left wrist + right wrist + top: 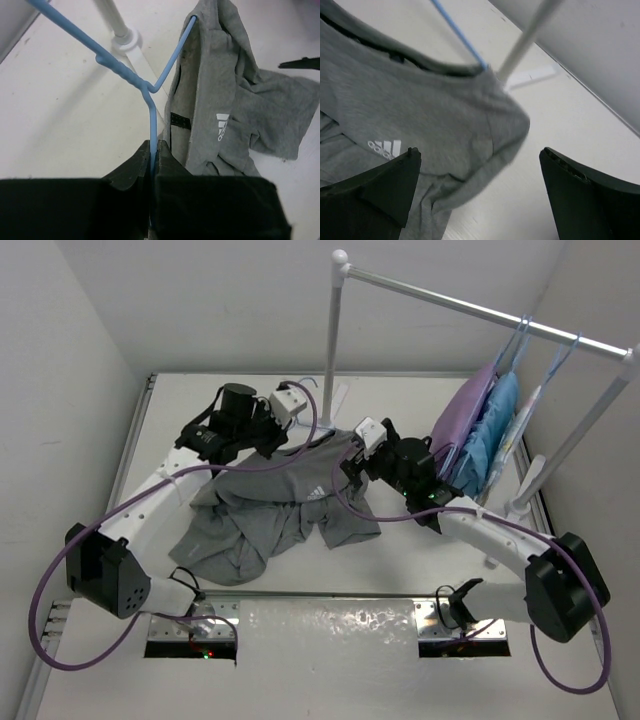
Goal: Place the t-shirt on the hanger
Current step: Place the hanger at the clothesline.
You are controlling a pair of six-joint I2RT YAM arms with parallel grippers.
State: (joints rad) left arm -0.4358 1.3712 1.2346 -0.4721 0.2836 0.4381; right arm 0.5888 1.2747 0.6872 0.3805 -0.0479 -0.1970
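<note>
The heather-grey t-shirt (270,510) is partly lifted off the white table, its white logo facing up. My left gripper (154,145) is shut on the lower wire of the pale-blue hanger (152,115). One hanger arm runs into the shirt's neck opening (192,20). In the top view the left gripper (278,428) is near the middle of the shirt's far edge. My right gripper (480,160) is open, and the shirt's shoulder (485,125) hangs between its jaws, which do not touch it. The hanger wire (457,32) enters the collar there. In the top view the right gripper (355,458) is at the shirt's far-right corner.
A white clothes rack pole (330,350) stands just behind the shirt; its foot (122,37) is close to the hanger. A purple garment (462,420) and a light-blue garment (492,435) hang from the rail at the right.
</note>
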